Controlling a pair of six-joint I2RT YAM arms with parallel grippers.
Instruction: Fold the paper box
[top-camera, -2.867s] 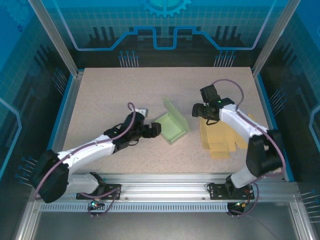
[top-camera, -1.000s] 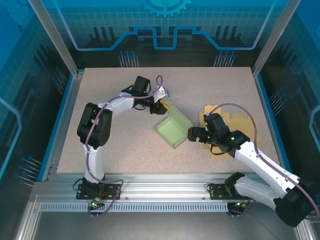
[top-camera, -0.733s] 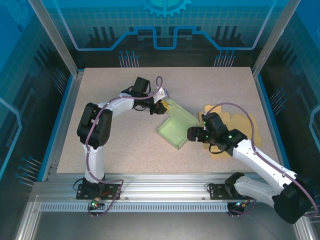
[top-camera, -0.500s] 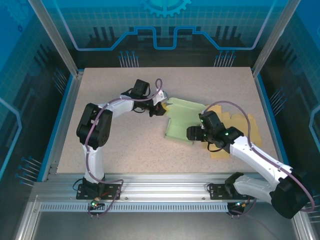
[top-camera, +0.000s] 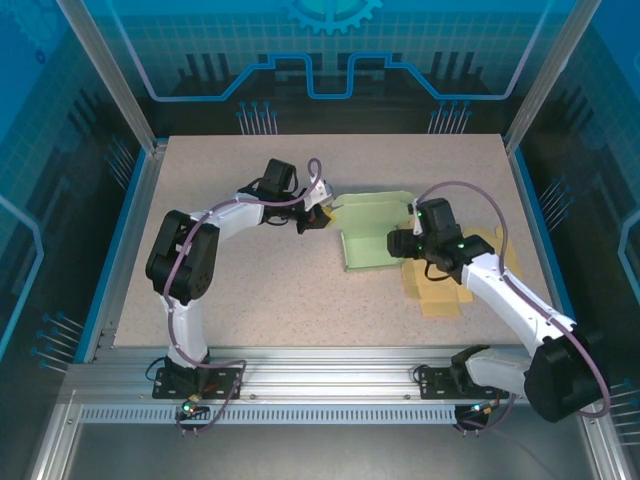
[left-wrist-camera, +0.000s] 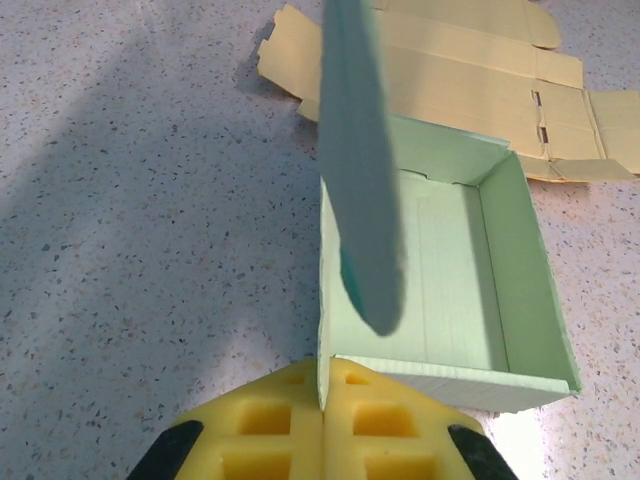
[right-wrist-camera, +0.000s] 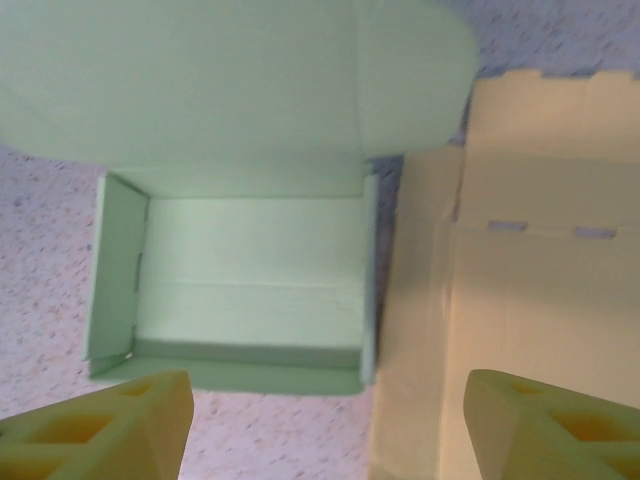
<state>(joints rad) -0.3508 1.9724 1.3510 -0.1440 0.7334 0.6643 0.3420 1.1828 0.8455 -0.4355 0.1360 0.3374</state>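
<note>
Box (left-wrist-camera: 445, 285) edge in left hand (left-wrist-camera: 322, 435), table (left-wrist-camera: 120, 250) around

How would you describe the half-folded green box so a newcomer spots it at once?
On the speckled beige tabletop, look right of centre. The pale green paper box sits there, an open tray with a long lid flap; the tan cardboard sheet beside it lies flat, unfolded.
</note>
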